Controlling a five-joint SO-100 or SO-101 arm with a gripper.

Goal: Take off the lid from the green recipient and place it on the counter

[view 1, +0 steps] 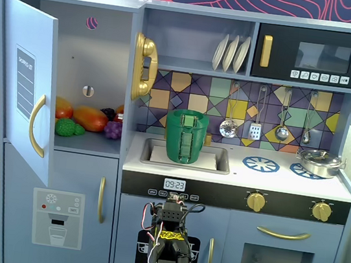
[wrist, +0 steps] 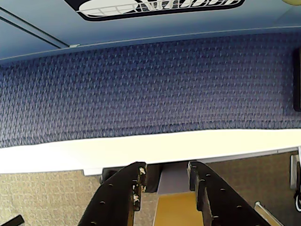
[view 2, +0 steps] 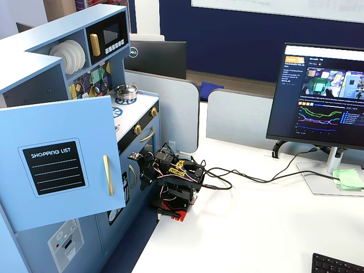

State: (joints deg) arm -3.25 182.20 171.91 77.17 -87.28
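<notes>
Fingers of the black two-finger gripper (wrist: 164, 181) sit parted, holding nothing; the tall green plastic recipient (view 1: 185, 136) stands in the white counter's (view 1: 286, 180) sink.

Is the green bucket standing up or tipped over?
Standing up. In a fixed view the green recipient sits upright in the sink of the counter, wide end up, ribbed strip running straight down its front.

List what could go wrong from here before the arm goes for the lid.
1. The green recipient stands in the sink; a sideways pull on the lid could tip it.
2. The arm is folded low, under the counter edge; rising, it may strike that edge.
3. The open cupboard door juts out nearby.
</notes>
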